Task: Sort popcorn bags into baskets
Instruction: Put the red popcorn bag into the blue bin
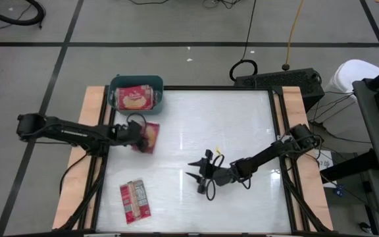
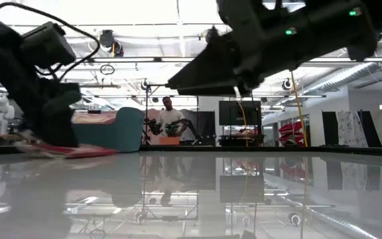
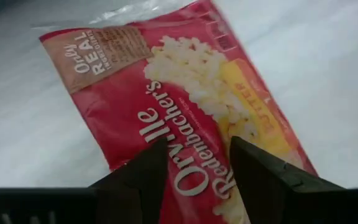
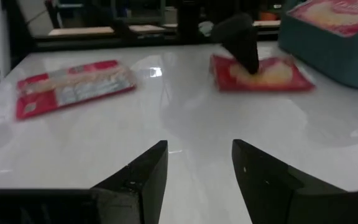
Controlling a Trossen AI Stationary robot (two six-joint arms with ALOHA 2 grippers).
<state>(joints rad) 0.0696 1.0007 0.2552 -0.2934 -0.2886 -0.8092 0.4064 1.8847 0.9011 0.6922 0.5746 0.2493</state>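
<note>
A red popcorn bag [image 1: 150, 136] lies face up on the white table just in front of the teal basket [image 1: 117, 89]; it also shows in the left wrist view [image 3: 185, 93] and the right wrist view [image 4: 269, 73]. My left gripper [image 1: 139, 135] is open, its fingers pointing down over this bag. The basket holds at least one red bag [image 1: 137, 99]. Another bag [image 1: 135, 200] lies grey back up near the table's front left. My right gripper [image 1: 196, 170] is open and empty at the table's middle, near its front. My left gripper's open fingertips [image 3: 160, 152] stand on or just above the printed face of the bag [image 3: 194, 168], slanting down from the table's left. The bag lies flat on the table. Whether the tips touch it, I cannot tell.
The basket stands at the table's far left corner. Wooden rails [image 1: 91, 131] run along the table's left and right sides. A person [image 2: 169, 116] stands far off in the room behind the table.
</note>
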